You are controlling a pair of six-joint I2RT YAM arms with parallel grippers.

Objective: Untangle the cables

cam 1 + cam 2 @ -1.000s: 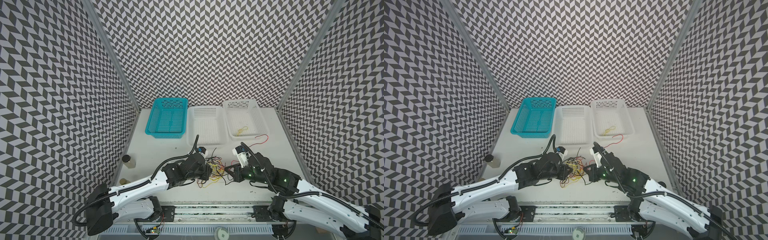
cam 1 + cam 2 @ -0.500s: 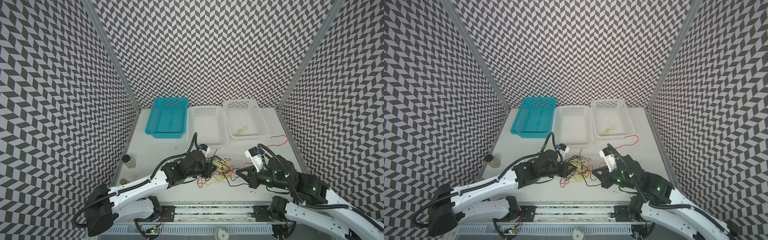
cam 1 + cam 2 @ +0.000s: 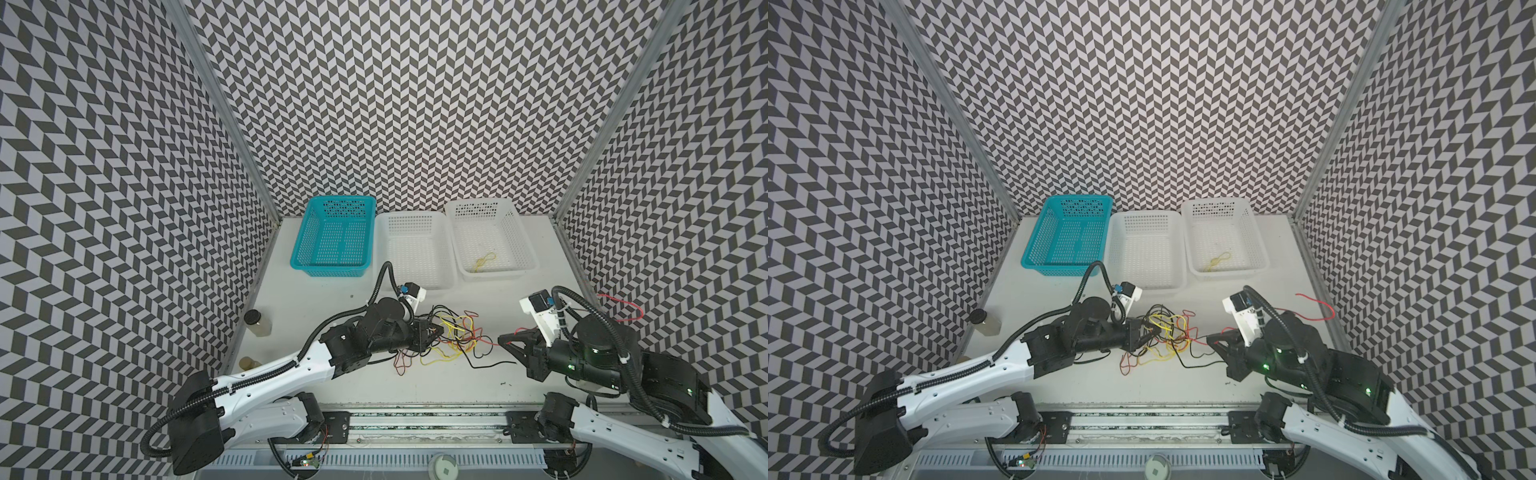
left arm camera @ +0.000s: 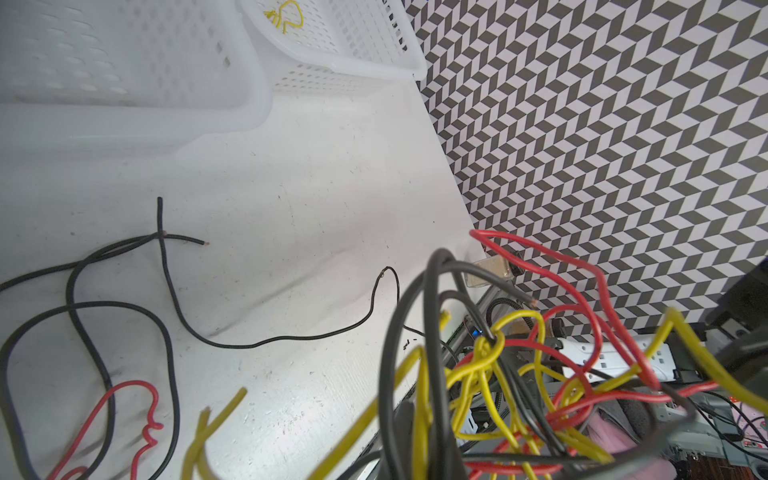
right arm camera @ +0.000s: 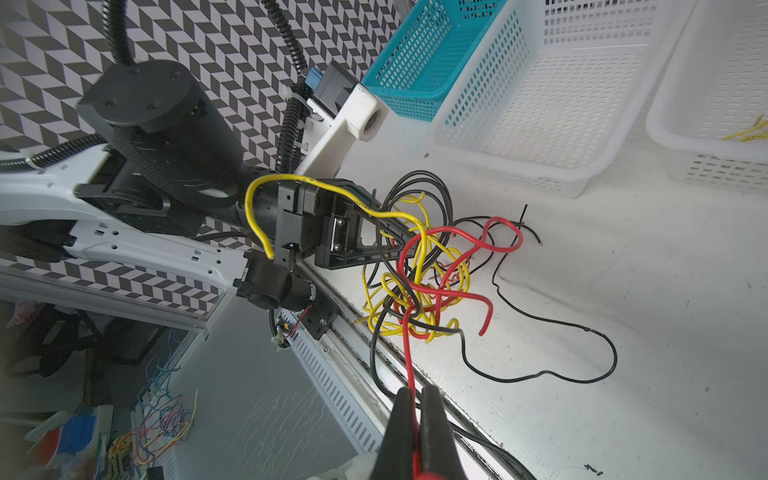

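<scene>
The cables (image 3: 455, 336) are a tangle of thin black, red and yellow wires at the table's front middle, seen in both top views (image 3: 1167, 332). My left gripper (image 3: 435, 332) is shut on the tangle's left side; in the left wrist view the cables (image 4: 519, 374) hide its jaws. My right gripper (image 5: 415, 395) is shut on one red cable (image 5: 407, 357) that runs taut from the tangle. In a top view it (image 3: 501, 338) sits right of the tangle, and the red cable's free tail (image 3: 623, 305) loops behind the wrist.
A teal basket (image 3: 328, 269), a white basket (image 3: 419, 284) and another white basket (image 3: 494, 275) holding a yellow cable (image 3: 484, 262) stand at the back. Two small jars (image 3: 257, 322) sit by the left wall. The patterned walls close in on three sides.
My right gripper has pulled away to the right with the red cable, drawing it out of the tangle. The left gripper has held the tangle nearly still.
</scene>
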